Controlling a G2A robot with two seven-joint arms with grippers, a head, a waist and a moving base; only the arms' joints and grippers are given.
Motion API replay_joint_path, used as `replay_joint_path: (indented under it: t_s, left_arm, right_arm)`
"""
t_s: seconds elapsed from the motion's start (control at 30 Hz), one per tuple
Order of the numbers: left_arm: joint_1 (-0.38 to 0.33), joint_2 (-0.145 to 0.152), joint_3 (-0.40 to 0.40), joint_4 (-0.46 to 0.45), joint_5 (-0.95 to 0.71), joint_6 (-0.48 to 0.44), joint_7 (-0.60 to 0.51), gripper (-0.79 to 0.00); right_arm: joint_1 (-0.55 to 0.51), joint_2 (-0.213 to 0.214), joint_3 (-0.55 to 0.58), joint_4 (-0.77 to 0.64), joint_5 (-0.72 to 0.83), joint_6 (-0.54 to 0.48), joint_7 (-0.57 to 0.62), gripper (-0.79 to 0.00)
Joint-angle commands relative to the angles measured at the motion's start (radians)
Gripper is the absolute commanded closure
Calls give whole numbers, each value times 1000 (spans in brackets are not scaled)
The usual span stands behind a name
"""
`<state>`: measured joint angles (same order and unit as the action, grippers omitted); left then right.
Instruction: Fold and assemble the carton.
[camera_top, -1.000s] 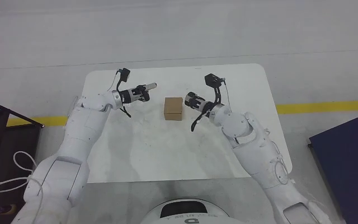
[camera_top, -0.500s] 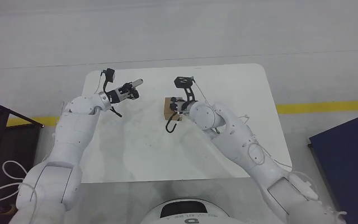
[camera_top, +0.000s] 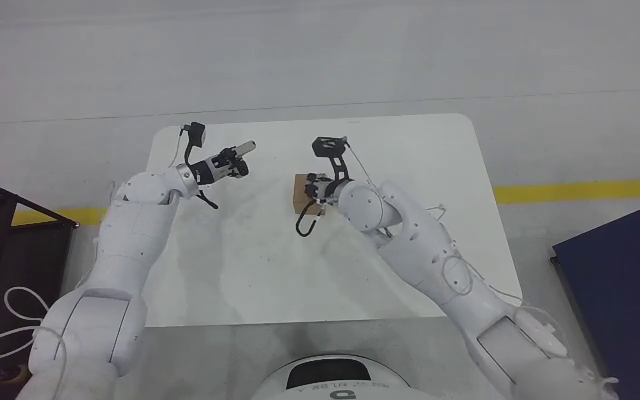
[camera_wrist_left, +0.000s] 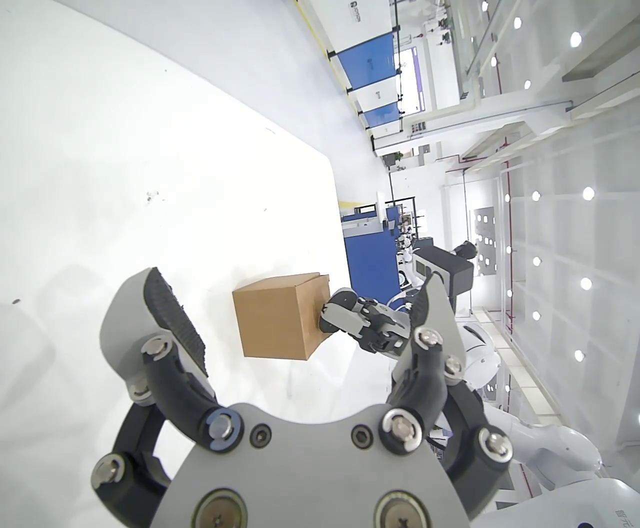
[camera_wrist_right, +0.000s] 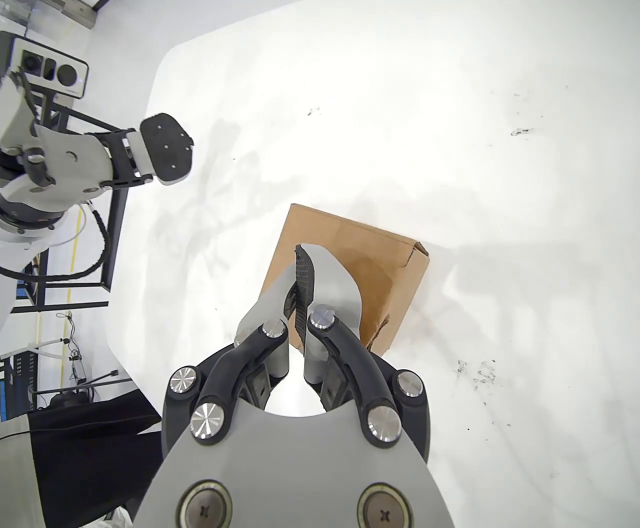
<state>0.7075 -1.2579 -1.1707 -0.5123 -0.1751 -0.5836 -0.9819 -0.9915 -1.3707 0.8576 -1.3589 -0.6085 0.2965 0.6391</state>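
Carton (camera_top: 305, 195) stands on the table (camera_top: 400, 260), roughly mid-width and toward the far half, already squared up into a closed brown box; one corner seam looks slightly sprung in the right wrist view. Right pincer (camera_wrist_right: 300, 255) has its fingers pressed together, pinching nothing, with the tips touching the top face of the carton. Judged step: pressing the top flap down shut, so the task looks near its end. Left pincer (camera_top: 244, 150) hangs above the table well apart from the carton, on the side opposite the right one, fingers spread wide and nothing between them. The next move is to lift the right pincer off the top and draw it back to the right. The box is light and probably slides rather than yields. Around: small dark scuff marks (camera_wrist_right: 472, 372) on the table surface, none touching the carton. In the way: the right pincer covers part of the top of the box, leaving a side face as the left one's approach.
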Motion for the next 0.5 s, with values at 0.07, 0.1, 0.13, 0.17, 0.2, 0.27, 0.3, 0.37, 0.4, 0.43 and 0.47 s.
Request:
replay_joint_path:
  t_s: [0.07,0.1,0.13,0.17,0.2,0.27,0.3,0.37,0.4,0.43,0.47]
  left_arm:
    - [0,0,0,0,0,0,0,-785]
    - [0,0,0,0,0,0,0,-785]
    - [0,0,0,0,0,0,0,-785]
    - [0,0,0,0,0,0,0,-785]
    - [0,0,0,0,0,0,0,-785]
    - [0,0,0,0,0,0,0,-785]
    - [0,0,0,0,0,0,0,-785]
    - [0,0,0,0,0,0,0,-785]
    - [0,0,0,0,0,0,0,-785]
    - [0,0,0,0,0,0,0,-785]
    - [0,0,0,0,0,0,0,-785]
  right_arm:
    - [-13,0,29,-30,38,-12,-30,0]
    - [-28,4,51,-50,49,-20,-46,0]
    - [-47,9,78,-74,62,-28,-62,0]
    - [-70,15,109,-99,76,-37,-76,0]
    - [-96,21,138,-121,85,-46,-85,0]
    - [-151,35,202,-145,97,-46,-103,0]
    - [-173,41,231,-139,101,-40,-105,0]
    - [-203,48,266,-108,119,-39,-98,0]
    - [-208,49,273,-83,140,-46,-89,0]
    - [-208,48,270,-57,152,-55,-77,0]
    - [-202,46,259,-34,166,-67,-59,0]
